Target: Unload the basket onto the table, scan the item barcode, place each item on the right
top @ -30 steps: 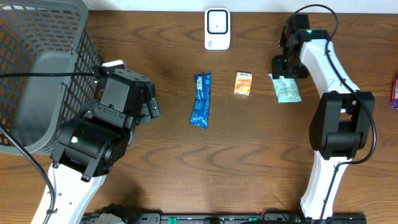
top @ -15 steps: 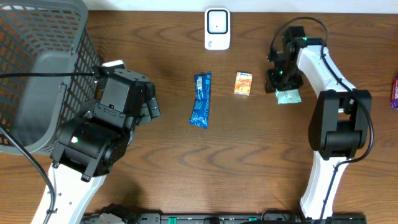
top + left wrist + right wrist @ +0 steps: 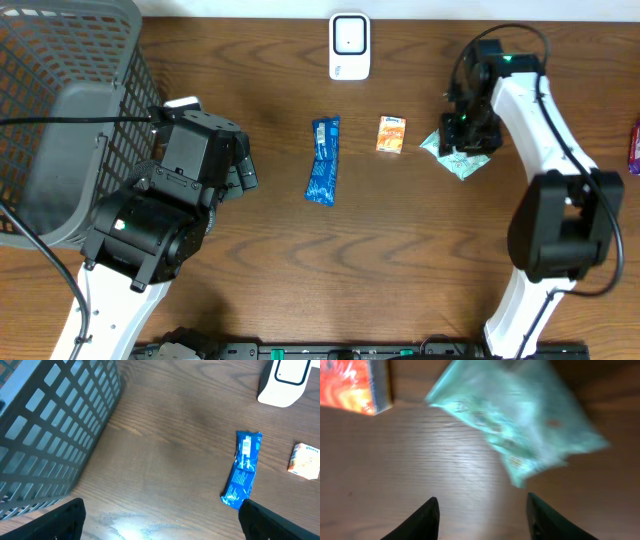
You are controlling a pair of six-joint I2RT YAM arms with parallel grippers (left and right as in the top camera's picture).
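A white scanner (image 3: 350,45) stands at the table's back middle. In front of it lie a blue bar wrapper (image 3: 323,160), a small orange box (image 3: 391,134) and a pale green packet (image 3: 458,160). My right gripper (image 3: 466,128) hovers over the green packet's back edge. In the right wrist view the green packet (image 3: 520,425) is blurred and lies beyond the fingertips, and my right gripper (image 3: 482,510) is open over bare wood. The left gripper (image 3: 165,520) is wide open near the basket and holds nothing, with the blue bar wrapper (image 3: 243,470) ahead to its right.
A grey mesh basket (image 3: 60,100) fills the left back corner, close to the left arm. A purple item (image 3: 634,145) shows at the right edge. In the right wrist view the orange box (image 3: 352,385) sits at the upper left.
The right gripper rose over the green packet and shifted toward me. Its jaws narrowed. The packet turned and slid slightly forward. The left arm stayed still.
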